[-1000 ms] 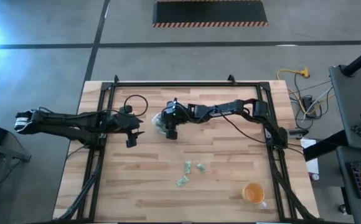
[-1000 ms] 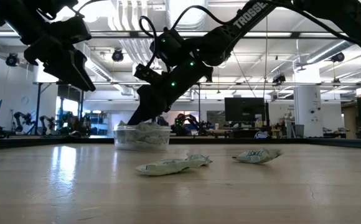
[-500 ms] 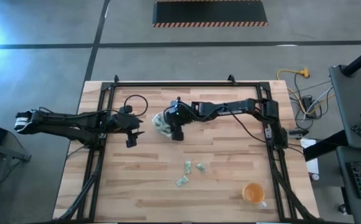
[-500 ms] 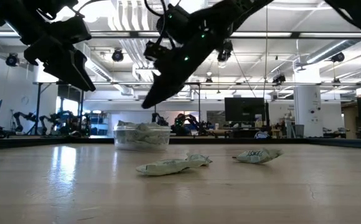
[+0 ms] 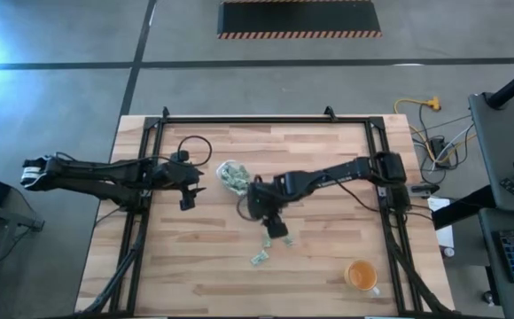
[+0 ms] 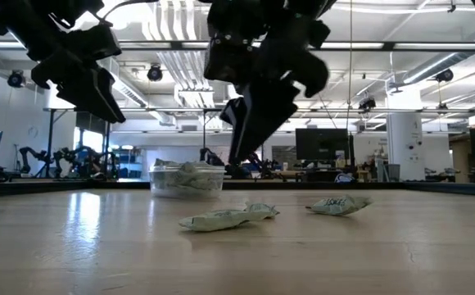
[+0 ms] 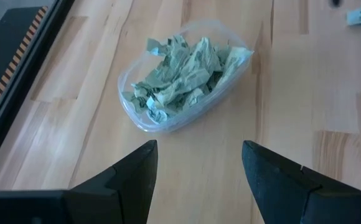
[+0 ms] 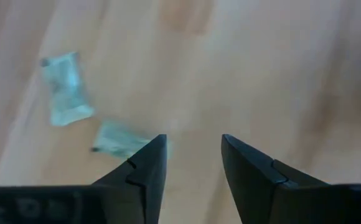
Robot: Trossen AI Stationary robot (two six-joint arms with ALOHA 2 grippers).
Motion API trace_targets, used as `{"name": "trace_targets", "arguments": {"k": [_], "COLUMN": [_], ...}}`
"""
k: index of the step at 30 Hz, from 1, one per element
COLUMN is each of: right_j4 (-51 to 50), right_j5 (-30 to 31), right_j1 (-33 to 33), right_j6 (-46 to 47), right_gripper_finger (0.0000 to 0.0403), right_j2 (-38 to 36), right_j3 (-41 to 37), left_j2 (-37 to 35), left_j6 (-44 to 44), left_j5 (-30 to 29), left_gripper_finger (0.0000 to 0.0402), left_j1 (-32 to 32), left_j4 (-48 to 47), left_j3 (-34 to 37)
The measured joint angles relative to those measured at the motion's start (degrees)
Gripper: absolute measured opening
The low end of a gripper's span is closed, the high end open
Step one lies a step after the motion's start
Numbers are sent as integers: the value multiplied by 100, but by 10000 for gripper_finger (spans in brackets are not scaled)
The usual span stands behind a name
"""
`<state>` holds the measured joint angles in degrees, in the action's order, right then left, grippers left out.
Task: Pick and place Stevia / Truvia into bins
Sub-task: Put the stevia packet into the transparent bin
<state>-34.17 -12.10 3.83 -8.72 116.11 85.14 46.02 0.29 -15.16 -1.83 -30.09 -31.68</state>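
Three loose Stevia packets (image 6: 228,218) lie on the wooden table (image 5: 328,275) just below the right gripper (image 8: 193,152), whose jaws are parted and empty. They look light, thin and crumpled, likely to slide, so I'd pinch one across a raised edge. Farther off, the clear bin (image 7: 183,78) holds a pile of packets, with the left gripper (image 7: 199,165) hanging spread and empty beside it.

Packets (image 7: 180,71) in tub (image 7: 137,118)
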Motion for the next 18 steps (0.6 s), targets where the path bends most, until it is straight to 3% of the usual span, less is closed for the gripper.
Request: {"name": "trace_targets", "arguments": {"k": [13, 18], "right_j4": [-312, -362], "right_j5": [11, 43], "right_j1": [702, 794], "right_j6": [1383, 1478], "right_gripper_finger": [126, 120], "right_j2": [4, -37], "right_j3": [-365, -365], "left_j2": [423, 754], "left_j6": [-4, 33], "left_j5": [28, 750], "left_gripper_finger": [217, 217], "left_j1": [0, 6], "left_j4": [79, 418], "left_j3": [2, 2]}}
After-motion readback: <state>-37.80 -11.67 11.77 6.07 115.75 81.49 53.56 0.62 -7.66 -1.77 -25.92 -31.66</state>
